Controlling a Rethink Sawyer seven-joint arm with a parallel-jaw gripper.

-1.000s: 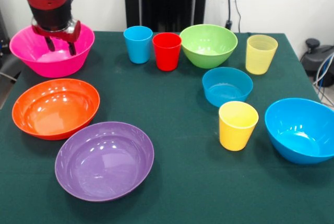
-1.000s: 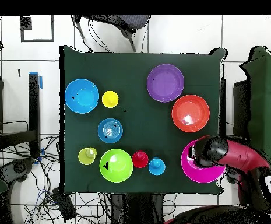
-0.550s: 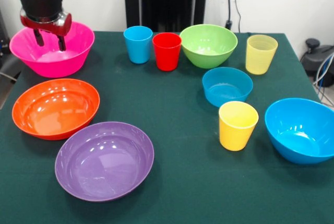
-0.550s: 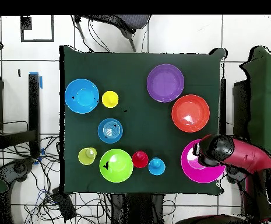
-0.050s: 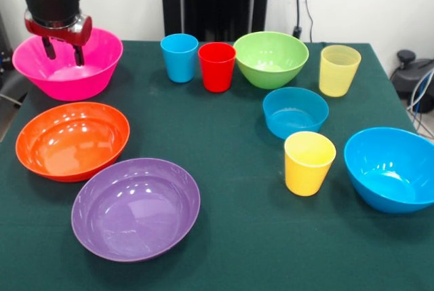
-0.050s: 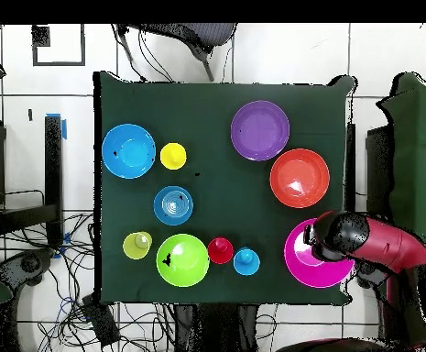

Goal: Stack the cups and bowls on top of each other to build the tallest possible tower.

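My gripper (image 5: 63,52) hangs open inside the mouth of the large pink bowl (image 5: 91,82), its fingers (image 5: 49,48) empty and above the bowl's floor. In front of that bowl lie the orange bowl (image 5: 72,140) and the purple bowl (image 5: 135,207). The blue cup (image 5: 179,57), red cup (image 5: 217,67), green bowl (image 5: 270,58) and pale yellow cup (image 5: 339,70) line the back. Small blue bowl (image 5: 295,111), yellow cup (image 5: 309,163) and a bigger blue bowl (image 5: 392,167) stand at the right. Every piece is upright and apart; no tower is in view.
From above, the red arm (image 6: 363,240) covers part of the pink bowl (image 6: 306,268) at the table's corner. Cables and floor tiles surround the green table (image 6: 216,211). Bare cloth runs between the left bowls and the right group.
The gripper has shifted left and slightly up over the pink bowl since the earliest frame, then held nearly still. No cup or bowl has moved.
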